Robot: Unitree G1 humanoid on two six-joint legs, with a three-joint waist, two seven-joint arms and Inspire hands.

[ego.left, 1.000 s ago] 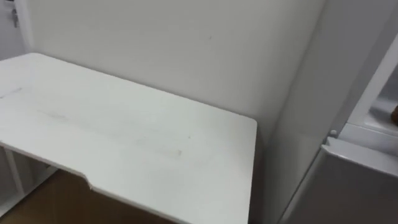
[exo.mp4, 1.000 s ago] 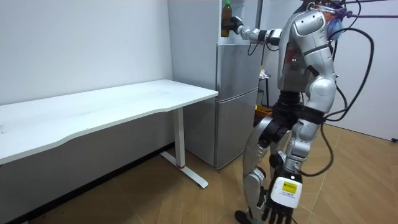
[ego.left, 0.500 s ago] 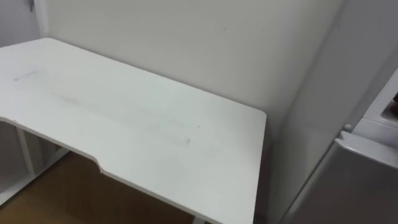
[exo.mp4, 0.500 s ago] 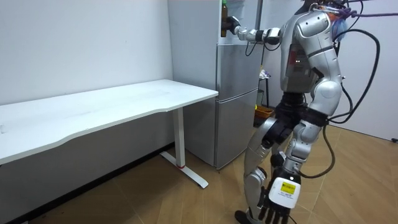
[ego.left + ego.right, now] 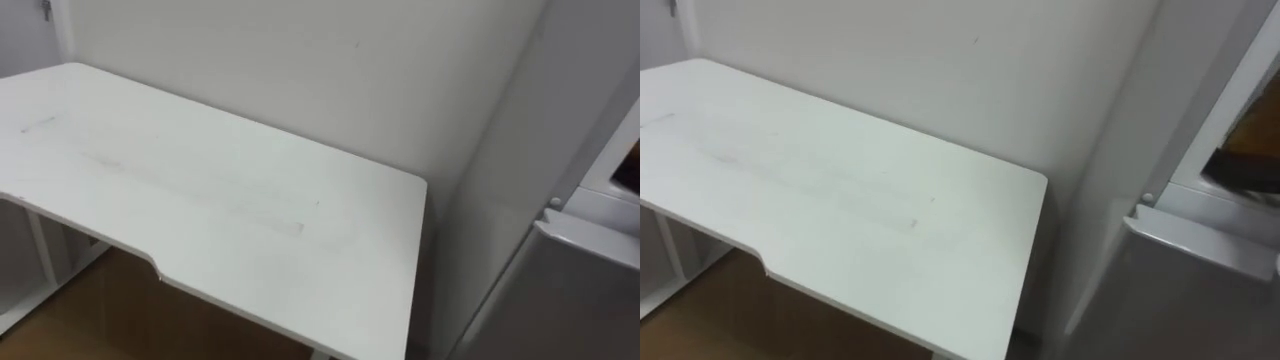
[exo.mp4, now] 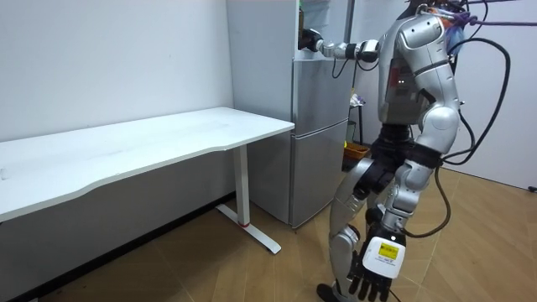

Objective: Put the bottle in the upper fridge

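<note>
I stand before the grey fridge (image 6: 319, 126), close to its front. My right arm reaches out at shoulder height, and my right hand (image 6: 310, 39) is at the opening of the upper compartment (image 6: 324, 18). The bottle is partly hidden inside that compartment, behind the fridge's side wall. In the right eye view a dark shape (image 5: 1238, 176) lies in the opening above the lower door (image 5: 1200, 290); whether the fingers there are straight or curled is hidden. My left hand (image 6: 373, 273) hangs by my leg, its fingers relaxed and holding nothing.
A long white table (image 5: 200, 200) stands against the wall to my left, its right end almost at the fridge's side (image 5: 500, 200). Wooden floor (image 6: 252, 268) runs under and around it. Something orange (image 6: 357, 151) lies low behind the fridge.
In the room view the bottle stood above my right hand at the opening; now it has gone almost out of sight inside and the hand sits a little lower. The head camera has shifted.
</note>
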